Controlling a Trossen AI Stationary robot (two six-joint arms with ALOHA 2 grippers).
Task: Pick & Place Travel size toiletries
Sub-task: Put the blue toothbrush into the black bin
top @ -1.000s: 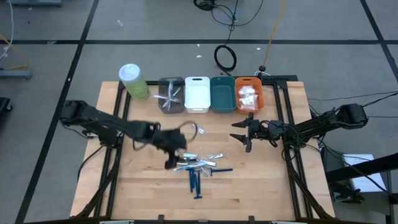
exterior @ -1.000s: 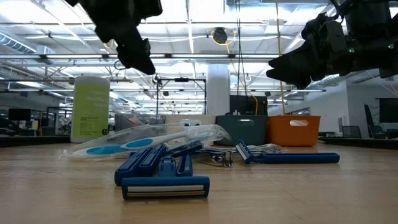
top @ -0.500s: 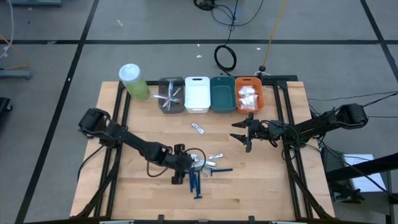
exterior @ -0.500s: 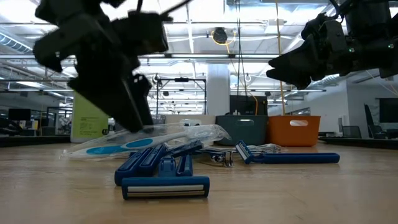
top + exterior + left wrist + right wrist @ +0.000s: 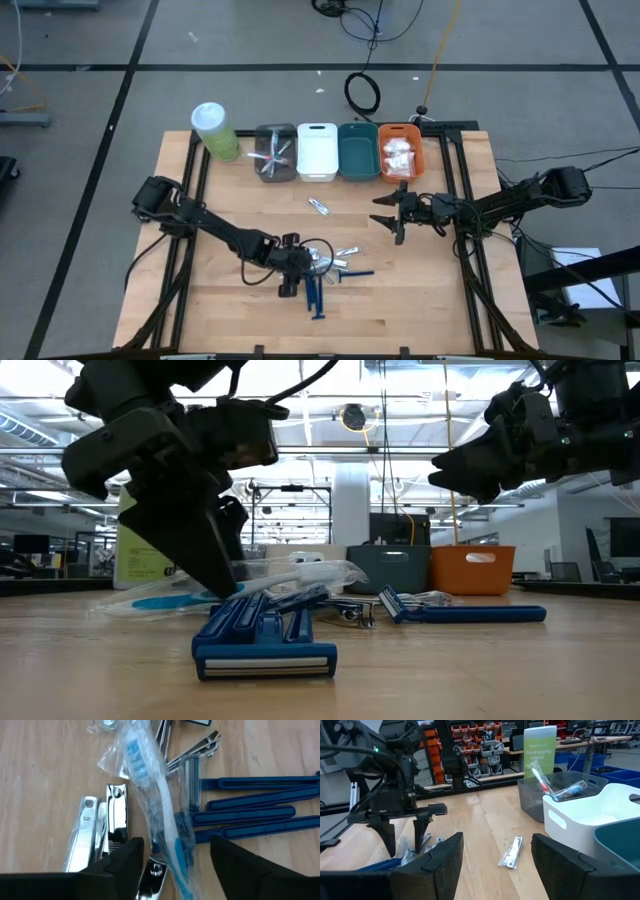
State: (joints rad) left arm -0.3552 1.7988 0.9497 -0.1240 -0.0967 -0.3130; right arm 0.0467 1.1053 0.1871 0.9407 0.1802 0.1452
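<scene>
The travel size toiletries lie in a pile at the table's middle: a toothbrush in a clear wrapper (image 5: 150,800), dark blue razors (image 5: 250,810) (image 5: 316,292) and wrapped nail clippers (image 5: 112,817). My left gripper (image 5: 172,852) (image 5: 290,277) is open, low over the pile and slanting down. Its fingers stand on either side of the wrapped toothbrush's handle. My right gripper (image 5: 390,215) hangs open and level, right of the pile, with nothing between its fingers. A single wrapped nail clipper (image 5: 318,206) lies flat on the wood, apart from the pile. My left gripper comes at the pile from above and from the table's left, slanting down. One fingertip (image 5: 228,588) reaches down to the wrapper and the razors. I cannot tell whether it touches them. The toothbrush handle (image 5: 170,840) lies loose in the gap, on the table.
Along the far edge stand a grey bin (image 5: 275,155) holding toothbrushes, a white bin (image 5: 317,150), a teal bin (image 5: 357,150) and an orange bin (image 5: 400,152) with white pouches. A pale-green cylinder (image 5: 213,130) stands at the far left.
My left gripper has come down from well above the table and gone toward the near right, onto the pile. In the last half second it has settled a little lower among the items. My right gripper has kept still.
</scene>
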